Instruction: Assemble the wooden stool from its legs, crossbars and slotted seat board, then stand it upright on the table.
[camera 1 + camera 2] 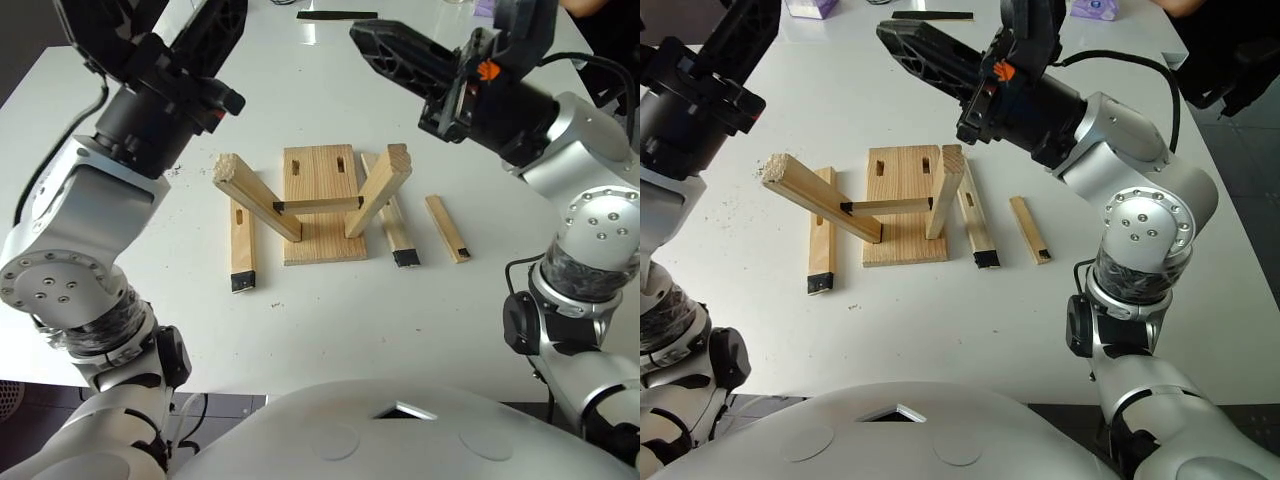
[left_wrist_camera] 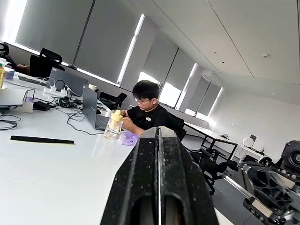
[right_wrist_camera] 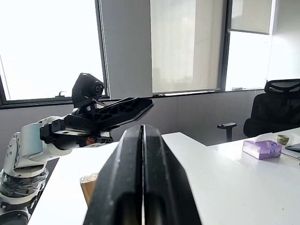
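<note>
A: How are the arms (image 1: 80,230) looking?
B: Silver joint shells (image 1: 1160,190) are carrying screw rings (image 1: 45,282); forearms (image 1: 150,120) are showing black. A black cable (image 1: 1130,57) is trailing; an orange mark (image 1: 1008,72) is sitting behind the right gripper (image 1: 888,32).

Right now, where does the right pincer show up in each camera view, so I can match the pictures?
Left eye view: right pincer raised above the far side of the white table, beyond the slotted seat board.
Right eye view: same place, beyond the board.
Left wrist view: farther off, past the left pincer.
Right wrist view: the pincer itself, close up and shut.
Shared landmark: the white table.
</note>
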